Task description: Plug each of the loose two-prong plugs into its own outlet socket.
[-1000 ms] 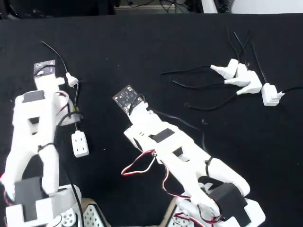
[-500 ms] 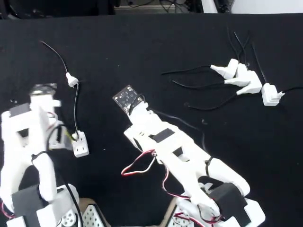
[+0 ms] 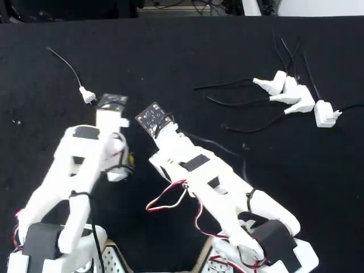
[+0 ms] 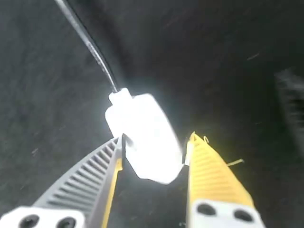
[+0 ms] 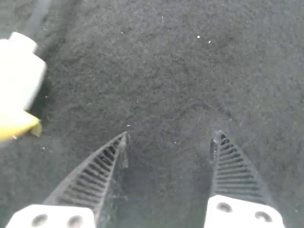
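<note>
Desk [image 3: 187, 51]: black, matte. Left jaws are clamped on the sides of a white socket block [image 4: 145, 137], its cord [image 4: 95, 52] running away from them; right jaws stand wide apart, holding nothing, over bare desk near it. One loose plug [image 3: 87, 95] lies near the left arm, more plugs [image 3: 287, 91] well apart on the right side.

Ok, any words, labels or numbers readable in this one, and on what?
None can be read.
The outlet socket held in the left gripper shows a blank white face.
The loose plugs are too small to show any print.
</note>
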`<act>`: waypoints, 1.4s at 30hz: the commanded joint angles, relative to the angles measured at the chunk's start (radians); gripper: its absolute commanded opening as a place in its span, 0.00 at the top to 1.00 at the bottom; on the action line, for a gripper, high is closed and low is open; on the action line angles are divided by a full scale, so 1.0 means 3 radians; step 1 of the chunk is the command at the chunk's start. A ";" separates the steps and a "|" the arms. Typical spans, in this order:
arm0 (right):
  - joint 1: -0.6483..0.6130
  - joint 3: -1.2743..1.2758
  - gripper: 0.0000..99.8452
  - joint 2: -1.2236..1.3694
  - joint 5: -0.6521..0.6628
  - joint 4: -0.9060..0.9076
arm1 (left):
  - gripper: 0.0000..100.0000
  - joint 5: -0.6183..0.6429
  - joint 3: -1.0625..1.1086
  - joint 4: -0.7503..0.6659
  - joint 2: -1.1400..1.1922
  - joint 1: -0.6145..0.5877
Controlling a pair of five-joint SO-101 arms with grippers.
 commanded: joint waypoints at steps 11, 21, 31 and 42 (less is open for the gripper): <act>-0.0020 -0.0003 0.73 -0.0156 0.0020 -0.0061 | 0.78 -0.0015 -0.0079 -0.0128 -0.0113 -0.0335; -0.0020 -0.0003 0.73 -0.0156 0.0020 -0.0066 | 0.78 -0.0476 -0.0064 -0.0128 -0.0077 -0.0979; -0.0020 -0.0003 0.73 -0.0156 0.0020 -0.0061 | 0.78 -0.0542 0.0335 -0.0476 -0.0072 -0.0601; -0.0020 -0.0003 0.73 -0.0156 0.0020 -0.0061 | 0.96 -0.0532 -0.0151 -0.0026 -0.0113 -0.0018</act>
